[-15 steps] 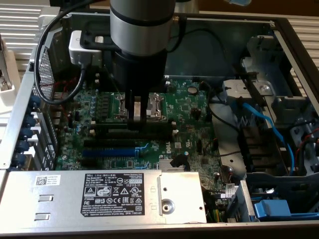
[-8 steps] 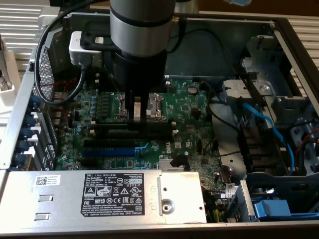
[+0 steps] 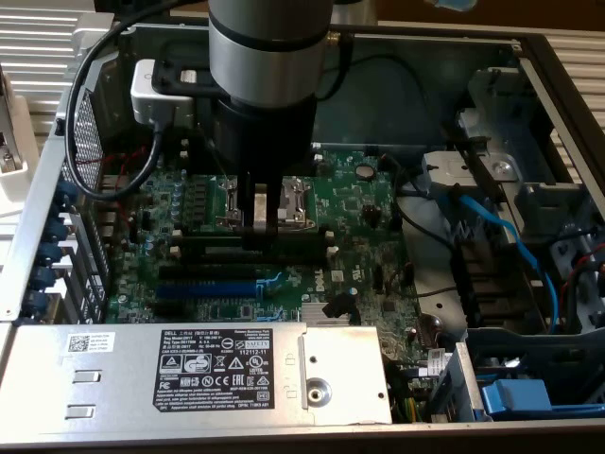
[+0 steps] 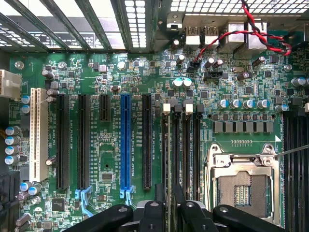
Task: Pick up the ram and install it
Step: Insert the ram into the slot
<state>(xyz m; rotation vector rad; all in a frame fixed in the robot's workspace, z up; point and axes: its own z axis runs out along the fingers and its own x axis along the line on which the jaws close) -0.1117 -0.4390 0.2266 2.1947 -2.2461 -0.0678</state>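
My gripper [image 3: 257, 219] hangs straight down over the green motherboard [image 3: 350, 203], just in front of the processor socket [image 3: 293, 200]. It sits on the row of black memory slots [image 3: 284, 248]. In the wrist view the gripper [image 4: 169, 202] straddles the memory slot [image 4: 167, 145] closest to the black expansion slots. A thin strip seen edge-on runs along that slot and looks like the ram, standing upright in it. I cannot tell whether the gripper still grips it.
The board lies inside an open computer case. A grey power supply [image 3: 227, 374] sits at the near edge, drive bays with blue cables [image 3: 510, 236] at the exterior view's right. A blue expansion slot [image 4: 125, 145], black slots [image 4: 62, 140] and a white slot [image 4: 38, 133] lie beside the memory slots.
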